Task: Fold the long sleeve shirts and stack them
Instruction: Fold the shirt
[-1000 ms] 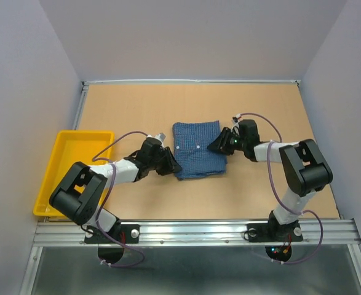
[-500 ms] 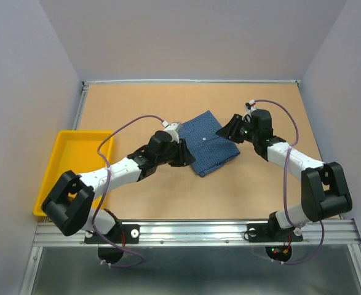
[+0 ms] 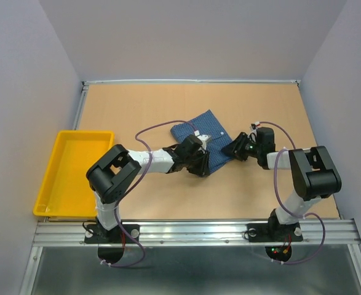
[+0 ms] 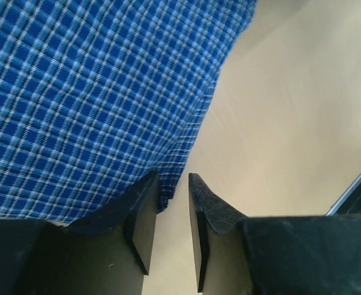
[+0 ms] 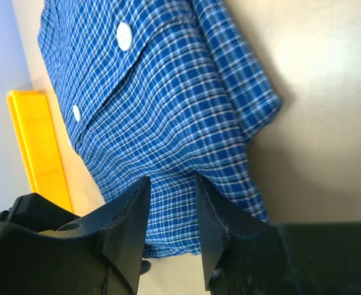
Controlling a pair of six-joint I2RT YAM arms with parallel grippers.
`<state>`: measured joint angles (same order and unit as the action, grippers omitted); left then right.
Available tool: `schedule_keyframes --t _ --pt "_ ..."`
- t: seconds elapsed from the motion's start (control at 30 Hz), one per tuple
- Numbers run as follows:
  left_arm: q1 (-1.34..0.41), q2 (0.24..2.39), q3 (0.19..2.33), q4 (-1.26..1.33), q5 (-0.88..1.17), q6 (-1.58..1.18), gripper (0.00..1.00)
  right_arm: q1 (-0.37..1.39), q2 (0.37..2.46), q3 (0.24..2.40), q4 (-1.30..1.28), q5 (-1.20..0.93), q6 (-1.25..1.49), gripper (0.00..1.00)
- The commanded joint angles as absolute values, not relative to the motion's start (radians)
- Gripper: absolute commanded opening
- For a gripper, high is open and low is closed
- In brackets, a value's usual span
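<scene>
Tan worktop (image 3: 137,104), pale walls on three sides. At far left sits a yellow tray (image 3: 75,166), well apart from the cloth. My guess is that the stack ends up there.

The left arm reaches across low, and the left tool (image 4: 171,184) sits at the near-left edge of the shirt (image 3: 208,126). In the left wrist view its two fingers stand a narrow gap apart. The checked hem lies partly in that gap, with bare worktop showing beside it, and the hem is only bracketed, not clamped.

The shirt lies mid-worktop as a folded blue packet, turned cornerwise to the worktop's edges. Two white buttons (image 5: 125,35) face up along the placket.

The right tool (image 5: 172,181) comes in low from the right at the opposite edge. Cloth fills the space between its fingers, which stand open, not pinching the folded layers.

The two tools sit on opposing edges of the packet — both still part open, not yet a hold for carrying it. Folding looks largely done, and the placing is not yet done. The risk is layers slipping from the left side if the hold taken there is shallow.
</scene>
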<state>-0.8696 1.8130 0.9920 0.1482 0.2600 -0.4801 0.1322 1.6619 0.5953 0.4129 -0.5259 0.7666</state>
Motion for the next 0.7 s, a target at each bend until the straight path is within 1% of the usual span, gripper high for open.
schedule_keyframes --t 0.0,0.1,0.2,0.23,0.3,0.33,0.37,0.4,0.43,0.47,0.5,0.53,0.57,0.63,0.67 --pt "-0.864 1.789 0.985 0.086 0.217 -0.476 0.37 0.075 1.675 0.568 0.514 -0.551 0.732 0.41" --pt "-0.859 1.757 0.971 0.045 0.204 -0.463 0.37 0.057 1.651 0.571 0.505 -0.569 0.709 0.42" --pt "-0.862 1.686 0.977 0.008 0.183 -0.433 0.38 0.055 1.576 0.606 0.418 -0.558 0.678 0.43" --pt "-0.864 1.642 0.982 0.002 0.152 -0.404 0.4 0.055 1.528 0.636 0.334 -0.528 0.646 0.43" --pt "-0.871 1.599 0.989 -0.024 0.108 -0.359 0.44 0.055 1.471 0.656 0.26 -0.486 0.624 0.45" --pt "-0.883 1.577 0.991 -0.044 0.083 -0.336 0.51 0.055 1.445 0.661 0.206 -0.473 0.615 0.48" --pt "-0.89 1.537 0.991 -0.049 0.028 -0.274 0.54 0.054 1.419 0.667 0.183 -0.454 0.604 0.51" --pt "-0.897 1.519 0.992 -0.055 0.008 -0.244 0.62 0.055 1.392 0.667 0.161 -0.45 0.603 0.54" --pt "-0.917 1.503 0.994 -0.073 -0.042 -0.209 0.7 0.055 1.344 0.667 0.14 -0.443 0.603 0.64" --pt "-0.928 1.491 1.003 -0.083 -0.101 -0.14 0.76 0.055 1.318 0.664 0.105 -0.445 0.607 0.69" --pt "-0.943 1.479 1.008 -0.104 -0.124 -0.1 0.77 0.055 1.272 0.649 0.094 -0.448 0.612 0.76" --pt "-0.975 1.477 1.015 -0.112 -0.147 -0.066 0.78 0.054 1.246 0.64 0.075 -0.446 0.615 0.8" --pt "-1.0 1.48 1.025 -0.118 -0.202 -0.007 0.78 0.055 1.221 0.629 0.066 -0.443 0.624 0.82" --pt "-1.041 1.497 1.034 -0.13 -0.259 0.053 0.84 0.054 1.151 0.603 0.036 -0.445 0.63 0.87" --pt "-1.081 1.528 1.045 -0.144 -0.309 0.099 0.84 0.055 1.131 0.586 0.016 -0.446 0.641 0.87"
